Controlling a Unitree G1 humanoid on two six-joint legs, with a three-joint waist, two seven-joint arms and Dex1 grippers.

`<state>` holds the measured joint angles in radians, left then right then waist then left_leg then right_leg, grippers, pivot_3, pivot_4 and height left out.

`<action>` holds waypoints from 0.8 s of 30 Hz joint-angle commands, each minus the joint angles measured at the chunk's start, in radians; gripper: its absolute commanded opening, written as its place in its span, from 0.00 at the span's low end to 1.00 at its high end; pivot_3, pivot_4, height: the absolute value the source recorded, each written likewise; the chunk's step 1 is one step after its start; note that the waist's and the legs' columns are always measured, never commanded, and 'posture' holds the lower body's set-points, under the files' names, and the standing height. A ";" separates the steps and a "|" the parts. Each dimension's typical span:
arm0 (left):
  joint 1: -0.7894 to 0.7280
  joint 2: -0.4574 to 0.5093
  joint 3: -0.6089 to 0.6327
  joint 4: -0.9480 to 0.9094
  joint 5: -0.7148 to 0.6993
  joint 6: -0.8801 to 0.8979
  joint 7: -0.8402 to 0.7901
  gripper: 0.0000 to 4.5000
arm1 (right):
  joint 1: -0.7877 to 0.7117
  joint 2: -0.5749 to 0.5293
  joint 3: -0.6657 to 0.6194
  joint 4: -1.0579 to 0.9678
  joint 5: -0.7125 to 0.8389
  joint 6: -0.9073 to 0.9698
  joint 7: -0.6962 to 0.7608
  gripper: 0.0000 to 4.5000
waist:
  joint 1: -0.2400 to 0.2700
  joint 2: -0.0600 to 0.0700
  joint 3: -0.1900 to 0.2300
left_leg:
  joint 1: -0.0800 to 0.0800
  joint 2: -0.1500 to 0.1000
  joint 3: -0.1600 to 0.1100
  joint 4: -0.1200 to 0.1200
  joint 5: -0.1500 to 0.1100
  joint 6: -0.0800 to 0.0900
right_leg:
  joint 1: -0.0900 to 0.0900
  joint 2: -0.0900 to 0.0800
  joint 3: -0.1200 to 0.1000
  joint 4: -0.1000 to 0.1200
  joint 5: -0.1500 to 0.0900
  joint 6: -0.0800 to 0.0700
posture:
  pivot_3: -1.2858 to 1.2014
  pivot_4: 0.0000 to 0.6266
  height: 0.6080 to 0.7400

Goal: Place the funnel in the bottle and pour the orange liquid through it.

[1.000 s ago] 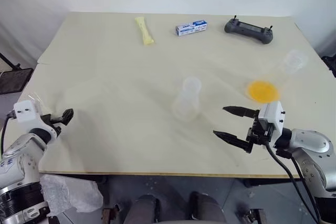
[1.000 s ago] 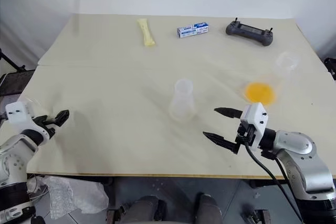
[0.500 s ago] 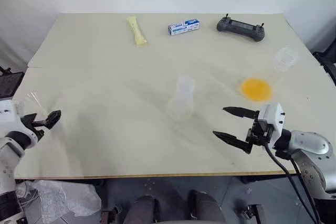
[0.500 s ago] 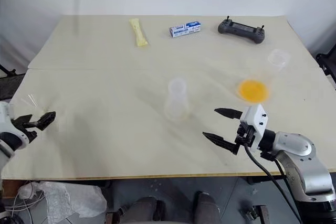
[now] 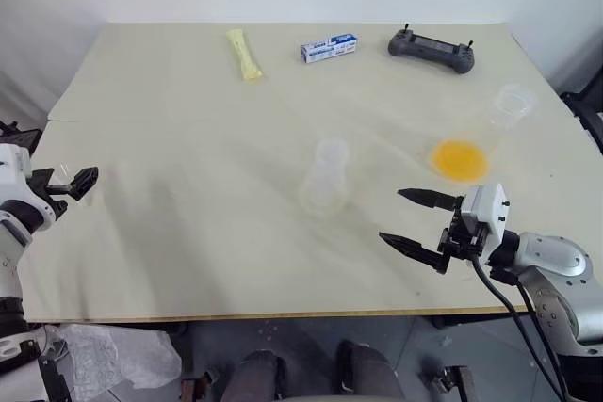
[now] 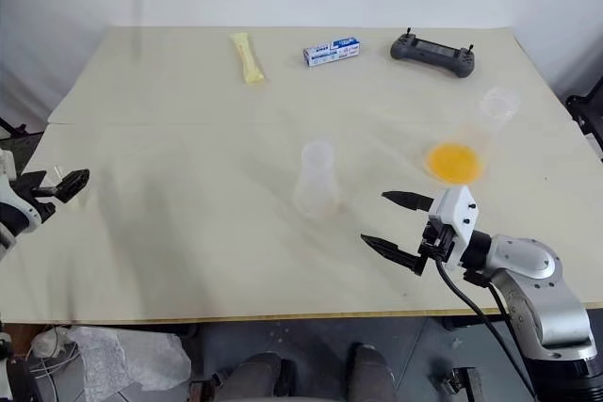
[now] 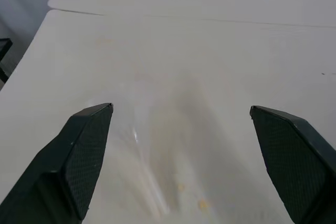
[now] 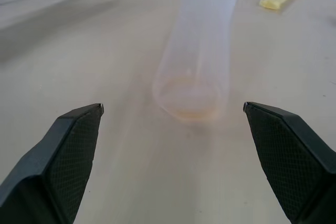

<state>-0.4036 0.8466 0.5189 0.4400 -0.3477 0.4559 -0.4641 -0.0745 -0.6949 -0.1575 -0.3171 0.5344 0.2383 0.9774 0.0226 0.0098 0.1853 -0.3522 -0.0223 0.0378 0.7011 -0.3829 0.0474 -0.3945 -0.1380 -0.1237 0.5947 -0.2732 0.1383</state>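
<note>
- Bottle point(image 5: 326, 176): I see an empty clear flask standing upright mid-table point(image 5: 188, 233); the right wrist view shows a faint orange film at its base.
- Orange liquid point(image 5: 459, 159): a shallow pool in the twin flask point(image 5: 499, 120), right of the bottle.
- Funnel point(image 7: 152, 182): possibly the faint clear shape between the left fingers; I cannot confirm it.
- Left gripper point(image 5: 73, 182): fingers spread, at the table's left edge, arm cut off.
- Right gripper point(image 5: 410, 220): fingers spread, empty, near the bottle.
- Far edge: yellow packet point(image 5: 242, 54), small box point(image 5: 329, 48), controller point(image 5: 431, 50).

Both head views look down over the whole tabletop point(image 5: 188, 138); wrist views skim low, the right facing the bottle point(image 8: 202, 51).
</note>
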 commanded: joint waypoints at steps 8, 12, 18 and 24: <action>-0.175 0.091 -0.078 0.238 0.094 -0.095 -0.010 0.99 | 0.030 0.004 -0.025 -0.053 0.009 -0.012 -0.025 1.00 | 0.000 0.000 0.000 | 0.000 0.000 0.001 0.000 0.000 0.000 | 0.000 0.000 0.000 0.000 0.000 0.000 | 0.52 0.24 1.00; -0.237 0.111 -0.107 0.320 0.117 -0.101 -0.014 0.99 | 0.028 0.006 -0.026 -0.056 0.009 -0.011 -0.036 1.00 | 0.000 -0.001 0.001 | 0.000 0.000 0.001 0.000 0.000 0.000 | 0.000 0.001 0.000 0.000 0.000 0.000 | 0.52 0.24 1.00; -0.301 0.133 -0.154 0.439 0.151 -0.133 -0.054 0.99 | 0.036 0.002 -0.027 -0.063 0.011 -0.007 -0.039 1.00 | 0.000 -0.002 0.001 | 0.000 0.000 0.001 0.000 0.000 0.000 | 0.000 0.001 0.000 0.001 0.000 0.000 | 0.52 0.24 1.00; -0.312 0.173 -0.185 0.495 0.173 -0.102 -0.090 0.99 | 0.033 -0.002 -0.033 -0.060 0.010 -0.008 -0.041 1.00 | -0.001 -0.002 0.001 | 0.000 0.000 0.002 0.000 0.000 0.000 | -0.001 0.001 0.000 0.001 0.000 0.000 | 0.52 0.24 1.00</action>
<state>-0.7020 0.9754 0.3303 0.9457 -0.1817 0.3509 -0.5435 -0.0375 -0.6934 -0.1616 -0.3485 0.5344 0.2393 0.9402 0.0211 0.0080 0.1862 -0.3524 -0.0218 0.0398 0.7010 -0.3828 0.0476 -0.3950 -0.1364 -0.1234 0.5953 -0.2731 0.1385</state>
